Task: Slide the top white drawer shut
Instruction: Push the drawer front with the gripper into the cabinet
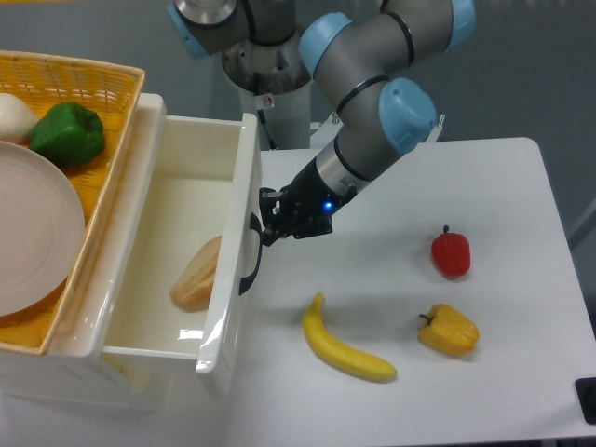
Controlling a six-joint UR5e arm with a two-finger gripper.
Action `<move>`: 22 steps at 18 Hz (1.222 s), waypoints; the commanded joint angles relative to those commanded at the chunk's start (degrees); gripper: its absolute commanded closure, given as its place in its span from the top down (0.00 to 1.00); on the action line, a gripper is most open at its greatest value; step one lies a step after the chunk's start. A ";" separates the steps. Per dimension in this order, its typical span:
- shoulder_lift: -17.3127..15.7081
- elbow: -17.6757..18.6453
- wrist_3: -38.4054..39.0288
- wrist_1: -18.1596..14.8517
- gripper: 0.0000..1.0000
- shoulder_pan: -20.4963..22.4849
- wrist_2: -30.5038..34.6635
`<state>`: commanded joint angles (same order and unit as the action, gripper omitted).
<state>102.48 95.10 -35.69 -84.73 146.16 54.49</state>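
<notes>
Table: one white rectangular table top (pixel 503 186), its right edge and rounded far corner in view; bare surface lies between the drawer front and the three pieces of produce.
Top white drawer: one large glossy white plastic drawer box (pixel 191 200), pulled out and open at the left side of the table, its front panel facing the bare table surface, with a dark curved handle (pixel 250 265) on that panel.
Basket: one yellow wicker basket (pixel 88 84) directly left of the drawer, touching its back rim.
Arm: one grey robot arm with light blue joint caps (pixel 372 102), reaching down from behind toward the drawer front.
Plate: one round beige plate (pixel 28 233) inside the basket.
Gripper: one black two-finger gripper (pixel 264 223) at the drawer's front panel, just above the handle; its fingers are nearly closed.
Banana: one yellow banana (pixel 345 346) right of the drawer, lying apart from it.
Bread: one tan bread-like piece (pixel 197 275) inside the drawer, against the front wall.
Green pepper: one green bell pepper (pixel 67 132) in the basket, beyond the plate.
Yellow pepper: one yellow bell pepper (pixel 449 331) right of the banana.
Red pepper: one red bell pepper (pixel 451 252) farthest right of the drawer, above the yellow one.
White item: one white rounded object (pixel 13 117) in the basket, partly cut off.
Writing: none readable.
</notes>
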 joint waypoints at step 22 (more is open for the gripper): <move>-1.14 0.88 5.54 0.35 0.04 -6.06 -0.18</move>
<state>101.34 95.98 -30.15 -84.38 140.10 54.32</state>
